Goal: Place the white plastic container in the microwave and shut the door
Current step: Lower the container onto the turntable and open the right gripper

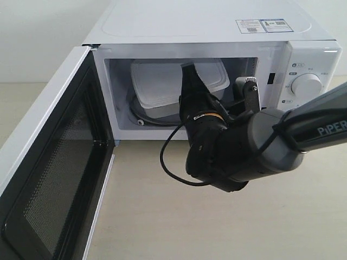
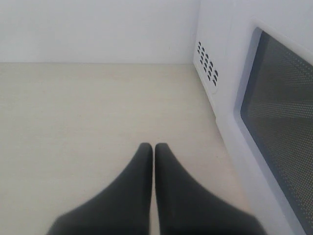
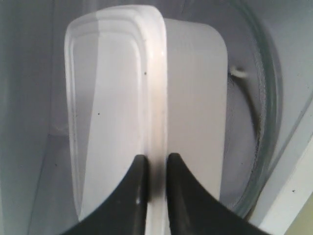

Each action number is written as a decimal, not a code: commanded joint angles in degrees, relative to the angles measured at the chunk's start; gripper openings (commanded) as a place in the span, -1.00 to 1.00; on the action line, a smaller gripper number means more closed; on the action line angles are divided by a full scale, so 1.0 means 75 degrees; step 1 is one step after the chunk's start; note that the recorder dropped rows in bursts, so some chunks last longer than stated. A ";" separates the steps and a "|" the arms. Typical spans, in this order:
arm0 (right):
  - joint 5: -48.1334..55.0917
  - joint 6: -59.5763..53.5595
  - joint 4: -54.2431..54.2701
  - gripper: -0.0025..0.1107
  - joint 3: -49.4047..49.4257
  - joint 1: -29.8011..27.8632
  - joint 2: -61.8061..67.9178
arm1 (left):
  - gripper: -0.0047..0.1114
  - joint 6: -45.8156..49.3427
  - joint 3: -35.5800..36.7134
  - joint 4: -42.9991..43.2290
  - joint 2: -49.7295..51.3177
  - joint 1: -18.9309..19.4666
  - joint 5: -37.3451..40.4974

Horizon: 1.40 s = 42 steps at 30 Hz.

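The white microwave (image 1: 206, 27) stands at the back with its door (image 1: 49, 179) swung wide open to the left. The white plastic container (image 1: 157, 86) is inside the cavity, over the glass turntable (image 3: 266, 122). My right gripper (image 1: 191, 89) reaches into the cavity. In the right wrist view it (image 3: 154, 164) is shut on the rim of the container (image 3: 112, 98). I cannot tell whether the container rests on the turntable. My left gripper (image 2: 154, 147) is shut with nothing in it, over the table beside the door's outer face (image 2: 283, 122).
The right arm (image 1: 282, 141) and its black cable (image 1: 168, 157) cross the front of the cavity opening. The dial panel (image 1: 307, 84) is behind the arm. The vented side wall (image 2: 208, 61) of the microwave shows in the left wrist view. Light wooden table (image 1: 162, 216) lies in front.
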 commanded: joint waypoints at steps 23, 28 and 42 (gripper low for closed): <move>0.0141 -0.0397 -0.0238 -0.43 -0.0047 -0.0182 -0.0032 | -0.85 -0.0006 0.0025 -0.0012 -0.0018 0.0022 0.0001; 0.0413 -0.0539 -0.0672 -0.43 -0.0047 -0.0182 -0.0047 | -0.85 -0.0006 0.0025 -0.0012 -0.0018 0.0022 0.0001; 0.1139 -0.1164 -0.3121 -0.43 0.0724 -0.0182 -0.0744 | -0.85 -0.0006 0.0025 -0.0012 -0.0018 0.0022 0.0001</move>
